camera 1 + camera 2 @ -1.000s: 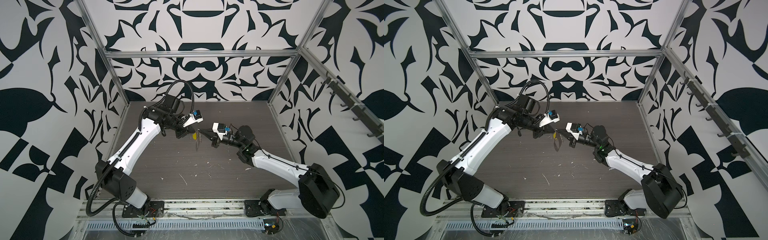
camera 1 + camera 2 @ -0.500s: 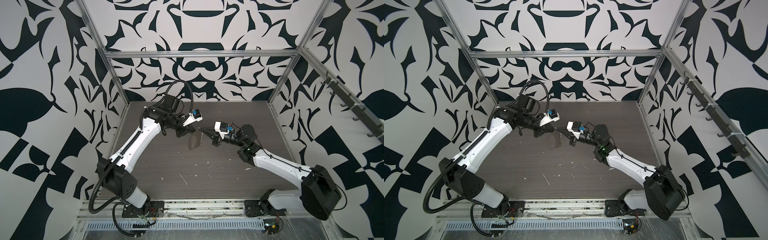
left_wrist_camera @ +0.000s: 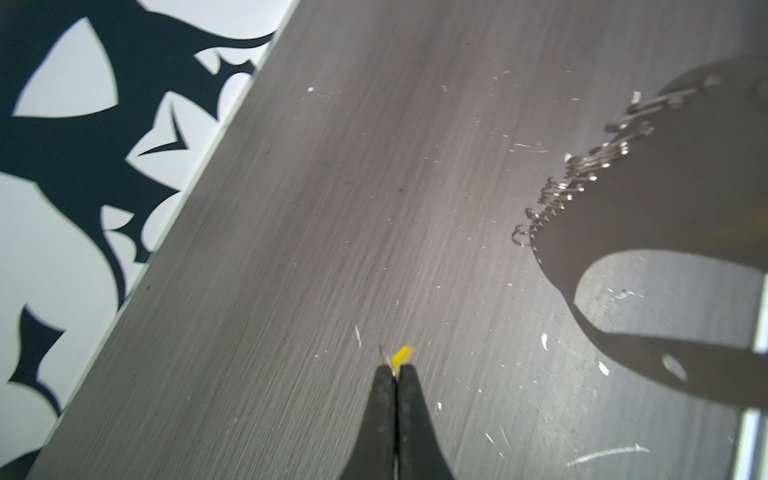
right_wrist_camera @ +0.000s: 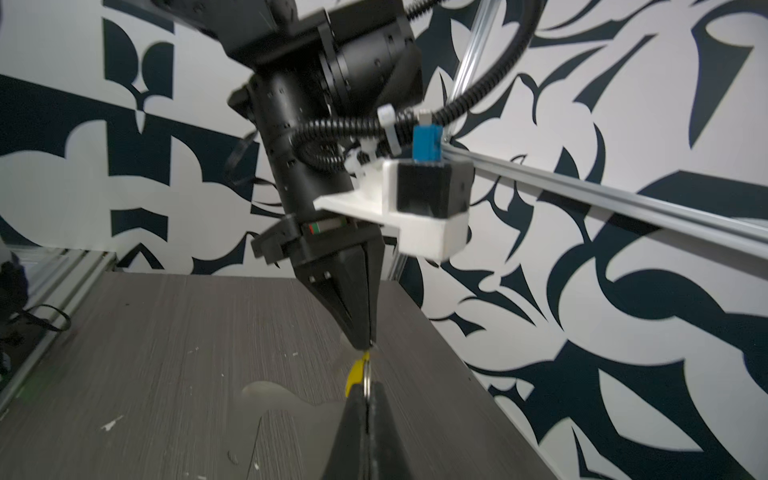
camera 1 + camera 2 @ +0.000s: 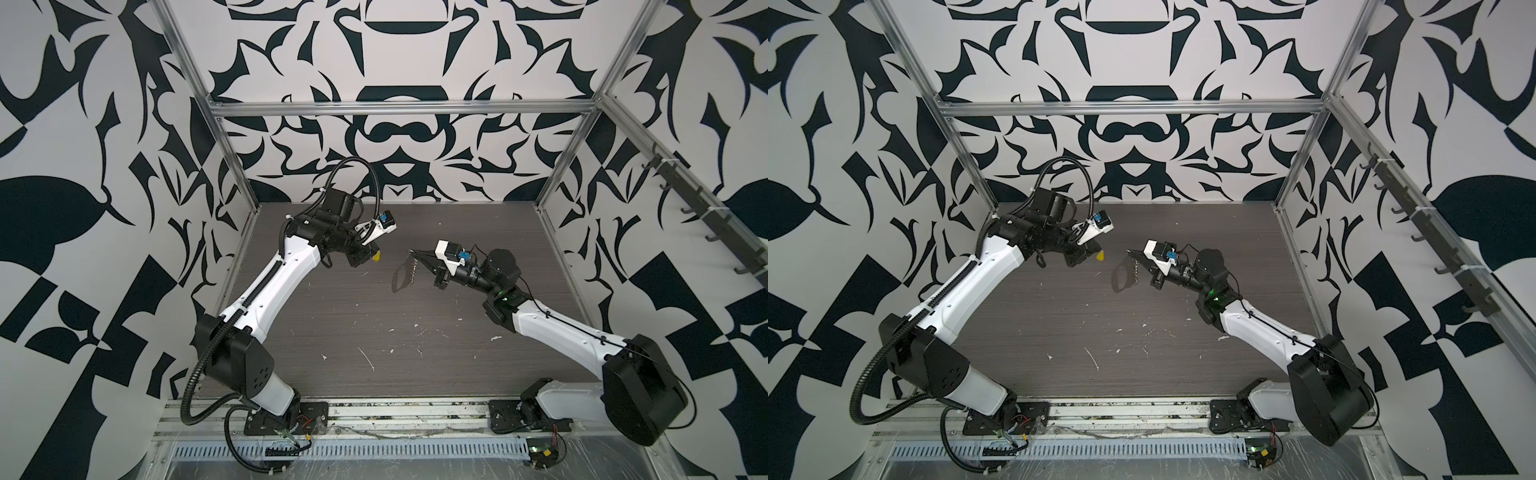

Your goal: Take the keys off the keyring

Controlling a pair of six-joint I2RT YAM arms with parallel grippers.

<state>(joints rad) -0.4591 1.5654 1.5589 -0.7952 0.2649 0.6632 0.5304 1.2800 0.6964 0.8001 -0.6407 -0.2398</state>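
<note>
Grips the keys point(image 5: 376, 258) in the clenched left claw point(image 5: 369, 254), left of the keyring point(image 5: 404, 274) and well apart from it in both top views. Pinches the keyring's upper end in the right claw point(image 5: 414, 252), shut tight, with strap loop and rings dangling. Shows from the left wrist only a yellow tip and a metal sliver past the claw tips, yet resolves the keyring's separate rings. Crowds yellow tag and both claws' tips together from the right wrist, hiding the gap beside the keyring that is plain from above.

Yellow-tagged key point(image 3: 403, 355) held aloft, apart from the keyring point(image 3: 631, 208), dark strap loop dangling, silver rings
</note>
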